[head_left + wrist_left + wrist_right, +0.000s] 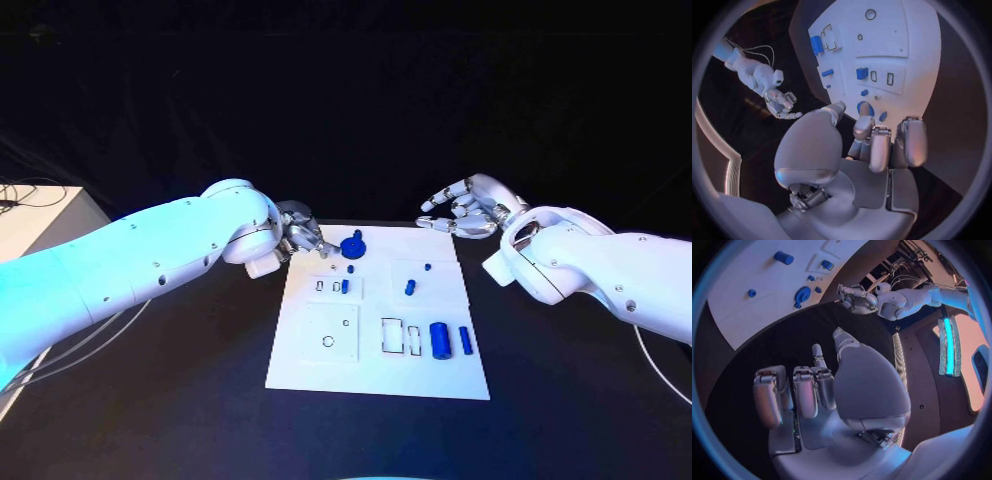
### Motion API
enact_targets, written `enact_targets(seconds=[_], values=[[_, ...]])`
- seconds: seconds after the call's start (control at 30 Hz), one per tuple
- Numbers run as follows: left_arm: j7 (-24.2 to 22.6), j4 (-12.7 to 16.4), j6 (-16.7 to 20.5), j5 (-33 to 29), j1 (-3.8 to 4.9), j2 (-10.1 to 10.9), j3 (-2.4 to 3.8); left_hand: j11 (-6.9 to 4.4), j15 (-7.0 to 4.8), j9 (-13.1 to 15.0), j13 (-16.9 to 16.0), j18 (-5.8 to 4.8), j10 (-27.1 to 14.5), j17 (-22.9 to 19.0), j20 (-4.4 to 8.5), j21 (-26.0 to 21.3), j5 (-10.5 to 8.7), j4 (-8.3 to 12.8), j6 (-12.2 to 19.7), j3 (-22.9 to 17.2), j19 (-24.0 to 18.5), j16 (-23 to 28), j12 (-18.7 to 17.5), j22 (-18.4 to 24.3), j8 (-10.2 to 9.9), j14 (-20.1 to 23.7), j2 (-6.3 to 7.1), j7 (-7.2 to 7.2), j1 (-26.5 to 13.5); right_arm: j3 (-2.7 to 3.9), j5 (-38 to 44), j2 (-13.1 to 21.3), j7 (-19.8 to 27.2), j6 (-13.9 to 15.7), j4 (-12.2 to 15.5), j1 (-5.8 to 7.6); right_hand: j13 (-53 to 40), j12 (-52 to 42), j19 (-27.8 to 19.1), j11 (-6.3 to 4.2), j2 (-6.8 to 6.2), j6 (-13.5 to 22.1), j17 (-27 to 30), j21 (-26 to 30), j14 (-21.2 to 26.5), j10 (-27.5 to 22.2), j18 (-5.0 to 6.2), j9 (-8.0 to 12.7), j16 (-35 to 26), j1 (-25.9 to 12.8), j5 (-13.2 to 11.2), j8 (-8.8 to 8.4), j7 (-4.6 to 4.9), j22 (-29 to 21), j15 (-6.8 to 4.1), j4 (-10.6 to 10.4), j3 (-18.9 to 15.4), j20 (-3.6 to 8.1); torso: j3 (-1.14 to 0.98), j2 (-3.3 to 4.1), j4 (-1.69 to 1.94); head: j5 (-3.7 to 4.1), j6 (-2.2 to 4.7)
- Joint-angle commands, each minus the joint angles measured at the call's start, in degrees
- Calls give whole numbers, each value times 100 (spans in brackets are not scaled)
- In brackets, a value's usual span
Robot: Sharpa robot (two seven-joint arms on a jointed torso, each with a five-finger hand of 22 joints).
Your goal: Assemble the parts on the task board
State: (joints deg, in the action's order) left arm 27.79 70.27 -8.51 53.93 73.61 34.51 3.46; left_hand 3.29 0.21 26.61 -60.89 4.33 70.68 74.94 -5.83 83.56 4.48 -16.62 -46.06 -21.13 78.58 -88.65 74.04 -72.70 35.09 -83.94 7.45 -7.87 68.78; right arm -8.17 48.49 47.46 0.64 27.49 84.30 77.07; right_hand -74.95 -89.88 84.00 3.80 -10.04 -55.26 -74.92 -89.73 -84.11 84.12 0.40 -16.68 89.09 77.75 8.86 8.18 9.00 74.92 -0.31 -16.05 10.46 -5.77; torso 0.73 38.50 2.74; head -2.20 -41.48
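Observation:
The white task board [310, 360] lies in the middle of the black table. On its far end sits a round blue part [355, 244], with small blue parts [411, 287] around the middle slots and two blue cylinders [440, 340] near the right edge. My left hand [303, 238] hovers at the board's far left corner, just beside the round part [865, 108]. Its fingers [879, 147] are bent and apart from the thumb, holding nothing. My right hand [464, 210] floats beyond the far right corner, off the board, with loosely bent fingers [804, 392] and nothing in it.
Black table [173, 400] surrounds the board on all sides. A white box [36, 215] stands at the far left edge with cables near it. Outlined slots [392, 335] and a round hole [329, 341] mark the board's near half.

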Motion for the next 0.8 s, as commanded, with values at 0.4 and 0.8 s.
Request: enact_targets(seconds=[0.4, 0.8], values=[[249, -550, -953, 198, 192, -542, -243, 9, -30, 75, 92, -70, -54, 1160, -6, 18, -17, -13, 5, -16, 31, -19, -18, -24, -14, -454, -125, 25, -415, -3, 33, -29, -13, -202, -20, 0, -1505, -12, 600, 38, -25, 13, -1226, -27, -520, 588, -40, -5, -15, 26, 36, 34, -10, 1508, 37, -39, 10, -33, -8, 17, -16, -4, -15], [263, -750, -1137, 121, 200, -784, -425, -6, -38, 103, 125, -69, -80, 1155, -3, 18, -2, 13, -36, -31, 30, -16, -36, -25, 9, -451, -139, 45, -441, -4, 86, -63, -42, -203, -22, -9, -1505, -12, 600, 37, -29, 10, -1223, -27, -520, 588, -40, -6, -16, 6, 41, 39, -12, 1508, 36, -48, 0, -33, 5, 36, -17, 36, -31]])
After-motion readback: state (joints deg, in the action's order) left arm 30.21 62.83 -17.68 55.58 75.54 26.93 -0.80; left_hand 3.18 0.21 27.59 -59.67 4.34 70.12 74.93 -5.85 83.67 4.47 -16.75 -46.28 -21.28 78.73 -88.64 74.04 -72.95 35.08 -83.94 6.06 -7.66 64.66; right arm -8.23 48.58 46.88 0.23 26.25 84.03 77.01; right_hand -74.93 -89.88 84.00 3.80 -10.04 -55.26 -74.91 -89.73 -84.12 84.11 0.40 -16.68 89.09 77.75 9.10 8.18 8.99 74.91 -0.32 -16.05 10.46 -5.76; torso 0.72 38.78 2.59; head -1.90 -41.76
